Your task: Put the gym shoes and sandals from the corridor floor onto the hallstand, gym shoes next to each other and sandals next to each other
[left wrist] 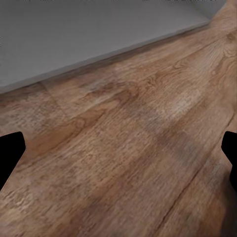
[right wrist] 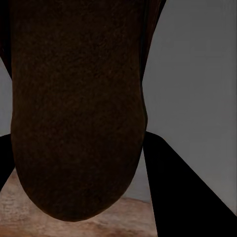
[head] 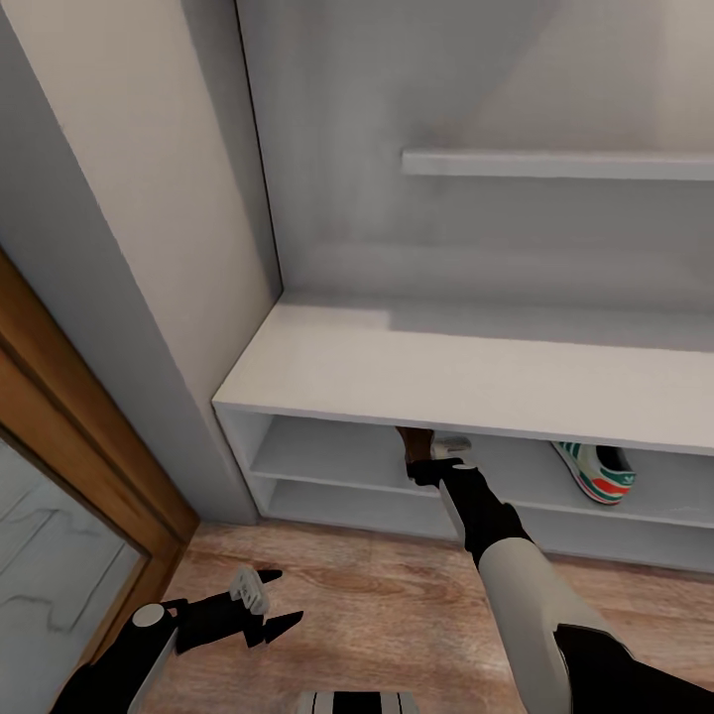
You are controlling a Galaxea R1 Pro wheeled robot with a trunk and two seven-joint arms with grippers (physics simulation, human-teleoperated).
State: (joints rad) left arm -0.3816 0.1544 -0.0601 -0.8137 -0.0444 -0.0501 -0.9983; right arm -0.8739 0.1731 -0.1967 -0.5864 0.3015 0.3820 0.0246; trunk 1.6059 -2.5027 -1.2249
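A: Right arm pose?
B: Stretched forward and down, forearm sloping up to the hallstand. Right tool sits at the front edge of the upper open shelf, just under the surface on top.

A: Holding anything?
B: A brown sandal, pinched in the tool. In the right wrist view the sandal hangs dark and broad between the black fingers, grey shelf behind it, a strip of corridor floor below.

A: Left arm?
B: Low, near the robot's body, over the corridor floor. Left tool is spread, nothing in it. Left wrist view: fingertips far apart at either edge, bare planks between, grey base of the hallstand beyond.

A: Other shoes?
B: One gym shoe on the same upper shelf, to the right, well apart from the right tool. White, green stripes, red-orange heel patch. Its front end is hidden under the top surface.
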